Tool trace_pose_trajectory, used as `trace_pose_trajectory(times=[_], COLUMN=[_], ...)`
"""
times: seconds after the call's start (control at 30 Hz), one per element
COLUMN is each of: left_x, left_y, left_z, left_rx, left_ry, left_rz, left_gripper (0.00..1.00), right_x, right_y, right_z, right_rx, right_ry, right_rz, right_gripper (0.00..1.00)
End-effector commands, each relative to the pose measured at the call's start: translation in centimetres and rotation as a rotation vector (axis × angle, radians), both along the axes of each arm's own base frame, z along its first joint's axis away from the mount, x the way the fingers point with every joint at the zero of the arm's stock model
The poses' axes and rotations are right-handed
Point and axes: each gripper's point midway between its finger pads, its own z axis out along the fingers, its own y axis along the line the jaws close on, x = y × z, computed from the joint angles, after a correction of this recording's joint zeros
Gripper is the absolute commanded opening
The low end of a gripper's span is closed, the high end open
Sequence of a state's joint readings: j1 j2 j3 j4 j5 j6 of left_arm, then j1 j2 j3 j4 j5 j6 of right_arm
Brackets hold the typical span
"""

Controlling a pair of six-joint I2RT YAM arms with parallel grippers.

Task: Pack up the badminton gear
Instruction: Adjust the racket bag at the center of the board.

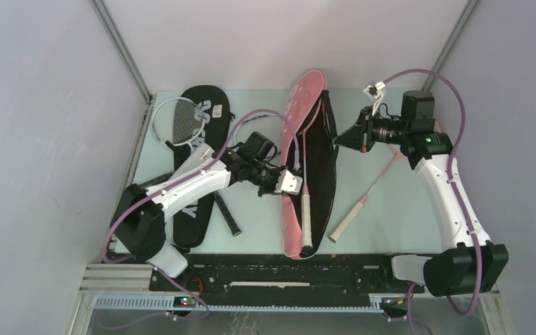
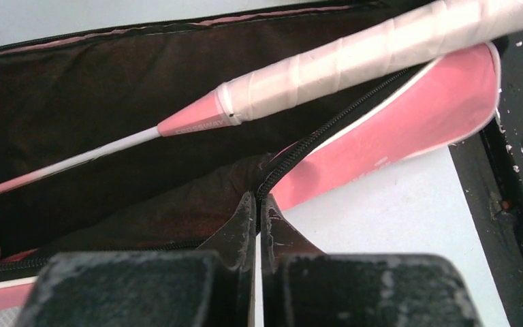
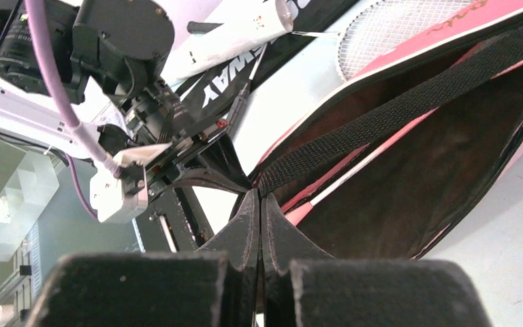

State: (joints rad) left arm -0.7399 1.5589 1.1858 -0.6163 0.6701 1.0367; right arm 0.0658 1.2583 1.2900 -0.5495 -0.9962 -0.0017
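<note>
Overhead view facing down, both wrist views close, sharing pink cover point(image 2: 395, 129) point(image 3: 415, 184)

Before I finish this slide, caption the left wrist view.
Left gripper shut on the zipper edge of the open pink racket cover; a white-wrapped racket handle lies across its dark lining.

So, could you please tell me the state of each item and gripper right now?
pink cover: unzipped, held open
cased racket: lying inside pink cover
white-framed racket: unpacked, lying on black cover
loose racket: unpacked, on table
left gripper: shut on pink cover's zip edge
right gripper: shut on pink cover's other side
</note>
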Motion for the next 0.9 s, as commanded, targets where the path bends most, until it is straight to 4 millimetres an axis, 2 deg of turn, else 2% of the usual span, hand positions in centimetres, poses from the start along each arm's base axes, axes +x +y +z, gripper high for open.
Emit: trace_pose_trajectory(times=[0.0, 0.33, 0.47, 0.57, 0.7, 0.87], left_x=[0.2, 0.0, 0.2, 0.6, 0.5, 0.4], left_y=[-0.2, 0.3, 0.3, -0.2, -0.7, -1.2], left_z=[3.0, 1.8, 1.5, 1.7, 1.7, 1.7], left_rx=[-0.112, -0.087, -0.082, -0.097, -0.100, -0.089], left_ry=[0.004, -0.001, 0.013, 0.023, 0.057, 0.070], left_rz=[0.023, 0.021, 0.035, 0.062, 0.082, 0.117], left_gripper=[0.00, 0.00, 0.01, 0.03, 0.17, 0.51], right_x=[-1.9, -3.5, -3.3, -2.7, -2.0, -1.8], right_y=[0.5, 0.9, 0.8, 0.5, 0.3, 0.4], right_z=[3.4, 6.4, 5.5, 3.8, 1.6, 0.8], right_rx=[0.022, 0.055, 0.048, 0.024, 0.007, 0.009], right_ry=[-0.129, -0.170, -0.150, -0.128, -0.078, -0.056], right_rz=[0.103, 0.156, 0.147, 0.122, 0.108, 0.112], right_gripper=[0.00, 0.00, 0.00, 0.00, 0.00, 0.00])
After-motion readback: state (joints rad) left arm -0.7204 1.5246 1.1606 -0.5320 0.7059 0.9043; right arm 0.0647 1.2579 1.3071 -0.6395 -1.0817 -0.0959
